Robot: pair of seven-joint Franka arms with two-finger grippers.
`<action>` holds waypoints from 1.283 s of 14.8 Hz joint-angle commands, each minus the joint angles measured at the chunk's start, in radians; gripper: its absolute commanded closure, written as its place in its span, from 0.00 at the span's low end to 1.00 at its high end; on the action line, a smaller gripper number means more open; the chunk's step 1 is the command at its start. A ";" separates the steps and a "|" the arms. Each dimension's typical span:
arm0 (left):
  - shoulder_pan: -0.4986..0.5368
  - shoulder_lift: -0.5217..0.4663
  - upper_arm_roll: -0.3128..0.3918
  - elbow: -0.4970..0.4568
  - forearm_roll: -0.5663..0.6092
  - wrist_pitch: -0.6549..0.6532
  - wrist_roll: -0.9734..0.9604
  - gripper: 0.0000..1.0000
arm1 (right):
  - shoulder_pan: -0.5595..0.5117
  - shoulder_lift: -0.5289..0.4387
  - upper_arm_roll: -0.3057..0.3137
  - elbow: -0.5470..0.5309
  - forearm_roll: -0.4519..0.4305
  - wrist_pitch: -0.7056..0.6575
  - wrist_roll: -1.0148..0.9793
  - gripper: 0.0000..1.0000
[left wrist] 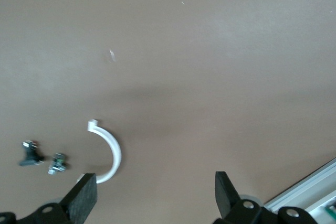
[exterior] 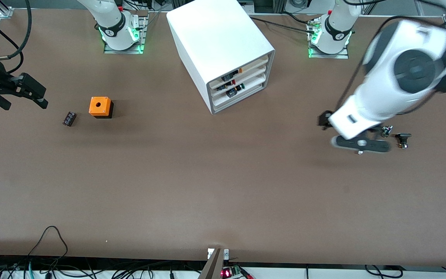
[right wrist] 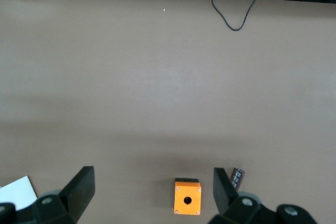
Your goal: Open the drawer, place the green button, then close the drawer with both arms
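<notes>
1. The left hand (left wrist: 152,198) hovers at the front view's right, fingers apart, empty, over the tabletop (exterior: 223,186).
2. The right hand (right wrist: 152,195) waits at upper left, fingers apart.
3. The drawer (exterior: 239,98) is closed, top center; the button cannot be made out.

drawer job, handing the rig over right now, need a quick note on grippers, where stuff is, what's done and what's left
Left gripper: fingers open, empty, above the table at the left arm's end, over small parts and a white curved piece.
Right gripper: fingers open, empty, near the right arm's end of the table, by the orange box and a dark striped block.
Cabinet: bottom drawer looks closed.
Button: I cannot single it out for sure; maybe among the small parts by the left gripper.
Done: nothing visible.
Left: open drawer, place button, close drawer.
</notes>
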 commanded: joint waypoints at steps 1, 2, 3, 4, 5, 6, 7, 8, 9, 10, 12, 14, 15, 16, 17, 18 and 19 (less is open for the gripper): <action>0.044 -0.037 -0.009 -0.011 -0.003 -0.008 0.091 0.01 | -0.007 0.010 0.010 0.027 -0.011 -0.018 0.005 0.00; 0.028 -0.086 0.035 -0.042 -0.027 0.023 0.129 0.01 | -0.007 0.010 0.010 0.027 -0.011 -0.018 0.005 0.00; 0.007 -0.119 0.107 -0.095 -0.065 0.056 0.175 0.01 | -0.007 0.010 0.010 0.027 -0.011 -0.017 0.005 0.00; -0.013 -0.162 0.179 -0.155 -0.139 0.093 0.242 0.01 | -0.007 0.010 0.010 0.027 -0.013 -0.017 0.005 0.00; -0.045 -0.231 0.257 -0.257 -0.211 0.157 0.287 0.01 | -0.006 0.010 0.010 0.027 -0.013 -0.017 0.005 0.00; -0.095 -0.286 0.335 -0.348 -0.252 0.226 0.296 0.01 | -0.006 0.010 0.010 0.027 -0.014 -0.017 0.005 0.00; -0.134 -0.331 0.409 -0.405 -0.274 0.274 0.299 0.01 | -0.006 0.010 0.010 0.027 -0.014 -0.017 0.005 0.00; -0.156 -0.353 0.433 -0.421 -0.274 0.284 0.301 0.01 | -0.006 0.010 0.011 0.027 -0.014 -0.017 0.005 0.00; -0.159 -0.367 0.434 -0.424 -0.262 0.284 0.298 0.01 | -0.006 0.009 0.012 0.027 -0.014 -0.017 0.005 0.00; -0.162 -0.380 0.434 -0.427 -0.261 0.281 0.293 0.00 | -0.006 0.010 0.012 0.027 -0.014 -0.017 0.005 0.00; -0.157 -0.373 0.434 -0.412 -0.261 0.238 0.296 0.00 | -0.006 0.009 0.012 0.027 -0.014 -0.017 0.005 0.00; -0.150 -0.342 0.434 -0.362 -0.261 0.181 0.296 0.00 | -0.006 0.009 0.012 0.027 -0.014 -0.017 0.005 0.00; -0.150 -0.342 0.431 -0.357 -0.261 0.178 0.298 0.00 | -0.004 0.009 0.012 0.027 -0.014 -0.017 0.005 0.00; -0.150 -0.344 0.431 -0.355 -0.261 0.172 0.298 0.00 | -0.006 0.009 0.012 0.027 -0.014 -0.017 0.005 0.00; -0.150 -0.344 0.430 -0.354 -0.261 0.152 0.299 0.00 | -0.006 0.009 0.012 0.027 -0.014 -0.017 0.005 0.00; -0.150 -0.344 0.430 -0.352 -0.261 0.144 0.295 0.00 | -0.004 0.009 0.012 0.027 -0.014 -0.017 0.005 0.00; -0.150 -0.344 0.430 -0.351 -0.261 0.144 0.295 0.00 | -0.006 0.009 0.012 0.027 -0.014 -0.018 0.004 0.00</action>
